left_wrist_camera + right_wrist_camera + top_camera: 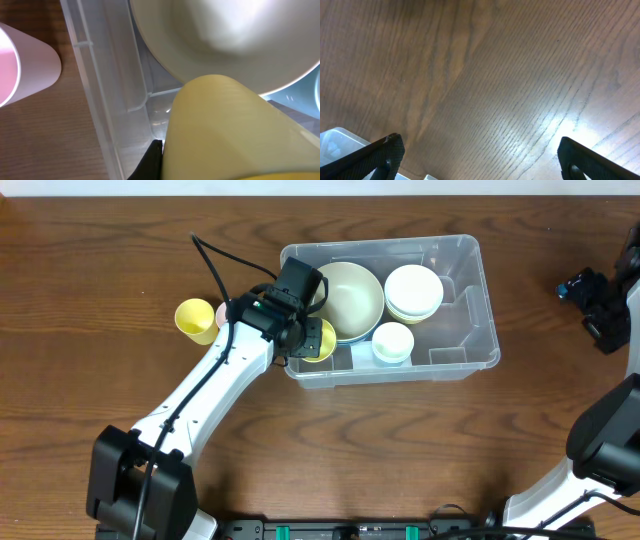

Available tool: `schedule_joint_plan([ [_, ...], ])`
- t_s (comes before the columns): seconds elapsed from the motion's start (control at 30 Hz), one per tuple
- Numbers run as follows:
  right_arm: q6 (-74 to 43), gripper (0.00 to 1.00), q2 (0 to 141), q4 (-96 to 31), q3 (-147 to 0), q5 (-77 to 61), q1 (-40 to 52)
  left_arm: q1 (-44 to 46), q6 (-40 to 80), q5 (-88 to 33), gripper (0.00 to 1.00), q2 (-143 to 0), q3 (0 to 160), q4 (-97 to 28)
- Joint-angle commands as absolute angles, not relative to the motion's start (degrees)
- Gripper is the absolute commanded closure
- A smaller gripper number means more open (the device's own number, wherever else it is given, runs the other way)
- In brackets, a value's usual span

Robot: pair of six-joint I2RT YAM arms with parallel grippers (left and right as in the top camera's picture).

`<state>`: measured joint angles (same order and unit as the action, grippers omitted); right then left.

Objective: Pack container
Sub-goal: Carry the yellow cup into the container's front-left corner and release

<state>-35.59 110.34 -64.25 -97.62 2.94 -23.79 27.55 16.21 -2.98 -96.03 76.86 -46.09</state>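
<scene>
Table [100, 260]: container [470, 365] sits mid-width near the far edge, long axis left-right. Large cream bowl [350, 298] fills its left half. Left gripper [305, 330] is clamped on a yellow cup [322, 342] over the container's front-left corner, the cup just beside the bowl. I'd say placement is straight down, tight gap. Left arm is nearer. Right gripper [600, 300] is spread wide, empty, at the table's right edge.
</scene>
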Motion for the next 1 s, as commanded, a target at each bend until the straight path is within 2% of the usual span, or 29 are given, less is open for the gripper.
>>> schedule_joint_plan([
  [0.0,-36.4,0.01,109.8,-64.2,-97.4,3.2,-24.3,27.6,15.2,-2.3,0.94,-97.6,77.9,-47.1],
  [0.63,-36.4,0.01,109.8,-64.2,-97.4,3.2,-24.3,27.6,14.8,-2.3,0.94,-94.0,78.3,-47.6],
  [0.97,-36.4,0.01,109.8,-64.2,-97.4,3.2,-24.3,27.6,14.8,-2.3,0.93,-92.5,78.2,-52.3],
])
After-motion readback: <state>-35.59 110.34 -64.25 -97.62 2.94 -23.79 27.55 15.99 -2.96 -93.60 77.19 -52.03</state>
